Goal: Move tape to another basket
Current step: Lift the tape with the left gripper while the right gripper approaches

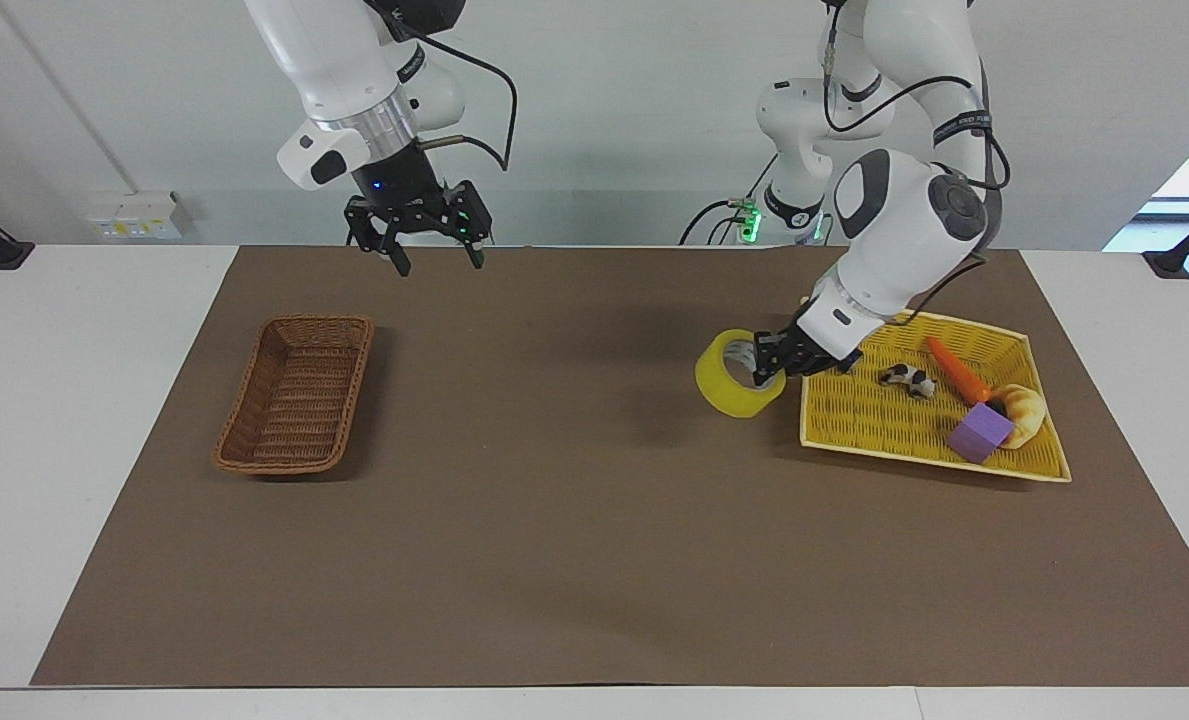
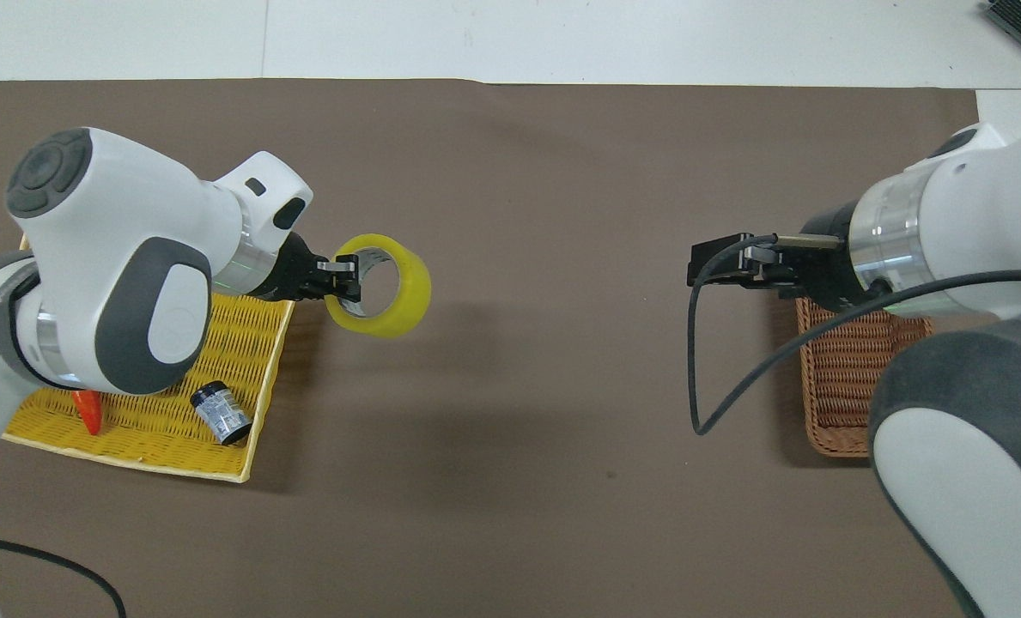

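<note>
1. Clamped jaws first: the left gripper (image 1: pixel 769 362) pinches the wall of the tape (image 1: pixel 737 374), one finger inside the ring and one outside.
2. That tape, a wide yellow translucent roll with a pale inner core, hangs in the air, tilted so its hole faces partly upward.
3. It sits over the brown mat (image 1: pixel 574 560), just beside the edge of the yellow tray-basket (image 1: pixel 874 425), on the side toward the right arm's end of the table.
4. Seen from overhead, the left gripper (image 2: pixel 338 279) points toward the middle of the mat, with the tape (image 2: pixel 390 300) clear of the tray.
5. Spread jaws on the right gripper (image 1: pixel 432 245): its two fingers point down with a clear gap between them, holding nothing.
6. It hangs over the inner part of the mat, beside and above the basket (image 1: pixel 297 394).
7. This basket, small, deep, dark brown wicker, rests on the mat toward the right arm's end, well apart from the tape.
8. Inside the yellow tray-basket lie an orange carrot (image 1: pixel 956 367), a purple cube (image 1: pixel 980 432), a bread roll (image 1: pixel 1024 412) and a small black-and-white item (image 1: pixel 907 378).
9. From overhead, a small dark can (image 2: pixel 221 413) also lies in the tray.
</note>
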